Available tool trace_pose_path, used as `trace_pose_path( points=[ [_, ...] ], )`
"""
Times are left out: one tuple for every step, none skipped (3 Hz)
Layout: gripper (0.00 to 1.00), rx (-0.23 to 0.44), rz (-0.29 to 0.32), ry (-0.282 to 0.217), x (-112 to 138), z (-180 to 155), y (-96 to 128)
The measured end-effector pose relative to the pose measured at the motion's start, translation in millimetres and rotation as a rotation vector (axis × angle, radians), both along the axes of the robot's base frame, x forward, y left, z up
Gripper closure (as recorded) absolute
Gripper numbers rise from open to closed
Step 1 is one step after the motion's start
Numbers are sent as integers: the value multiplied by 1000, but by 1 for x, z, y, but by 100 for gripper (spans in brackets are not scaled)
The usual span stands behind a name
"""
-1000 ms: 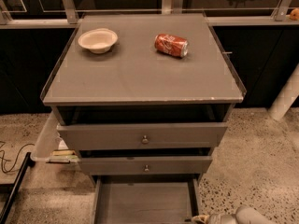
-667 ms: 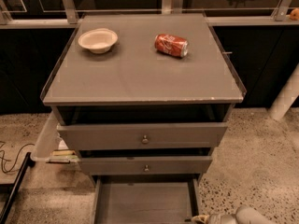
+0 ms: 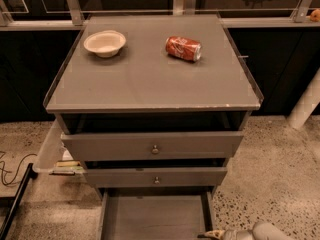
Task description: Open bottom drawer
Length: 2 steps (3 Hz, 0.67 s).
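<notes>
The grey cabinet (image 3: 152,79) has three drawers. The bottom drawer (image 3: 155,216) is pulled far out toward me, and its plain grey tray shows at the bottom of the view. Its front and knob are cut off below the frame edge. The top drawer front (image 3: 152,145) and the middle drawer front (image 3: 155,177) each carry a small round knob and stand slightly out. My gripper (image 3: 214,233) is at the bottom right, beside the right side wall of the open bottom drawer, with the pale arm link (image 3: 260,231) behind it.
A white bowl (image 3: 104,42) and a red soda can (image 3: 183,48) lying on its side rest on the cabinet top. A clear bin with books (image 3: 60,159) stands left of the cabinet. A black cable (image 3: 12,171) lies on the speckled floor. A white pole (image 3: 305,106) rises at the right.
</notes>
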<state>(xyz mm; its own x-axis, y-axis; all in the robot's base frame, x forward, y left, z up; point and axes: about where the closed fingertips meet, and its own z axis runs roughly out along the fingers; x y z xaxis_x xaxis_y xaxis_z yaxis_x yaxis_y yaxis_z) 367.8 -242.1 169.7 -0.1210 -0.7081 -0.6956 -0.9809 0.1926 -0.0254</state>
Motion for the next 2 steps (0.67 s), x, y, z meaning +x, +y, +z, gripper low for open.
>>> trace_pose_path(
  points=[
    [0,0,0,0,0,0,0],
    [0,0,0,0,0,0,0]
  ],
)
